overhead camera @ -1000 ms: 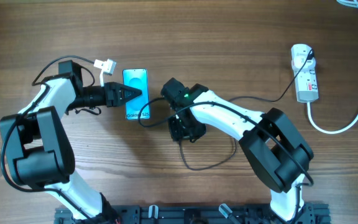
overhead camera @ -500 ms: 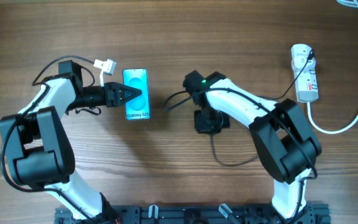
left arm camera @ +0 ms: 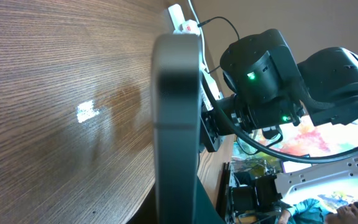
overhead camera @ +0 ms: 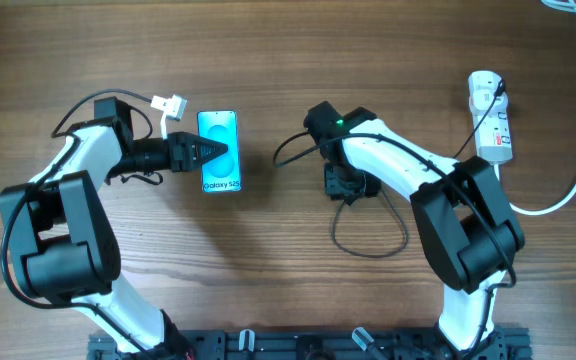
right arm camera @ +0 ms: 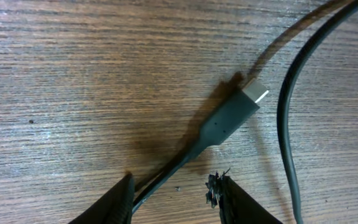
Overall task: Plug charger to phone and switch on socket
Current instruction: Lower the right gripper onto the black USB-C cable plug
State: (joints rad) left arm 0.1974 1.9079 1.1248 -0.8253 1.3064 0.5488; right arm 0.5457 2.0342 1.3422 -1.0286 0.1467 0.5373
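Where the overhead view looks straight down on the wooden table (overhead camera: 268,60), the left gripper (overhead camera: 224,153) lies at the left, its dark fingers tapering over the left edge of the phone (overhead camera: 218,128). The phone is held in the air, cyan screen up, left of centre. Those fingers are pinching it. The left wrist view bears this out: a blurred dark slab fills its middle. The left gripper's small white camera (overhead camera: 174,104) sits just left of the phone's far end.

Right of centre, the right gripper (overhead camera: 348,186) points down at the table, well apart from the phone. Only the right wrist view shows its state. The two fingertips (right arm camera: 224,194) are spread, and the charger (right arm camera: 225,121) runs between them on the wood, its metallic tip free. Overhead, the black cable loops nearer than the gripper.

At the far right lies the socket (overhead camera: 490,118), with its thick white lead (overhead camera: 568,190) curving away. The left wrist view shows the socket only as a small white shape.
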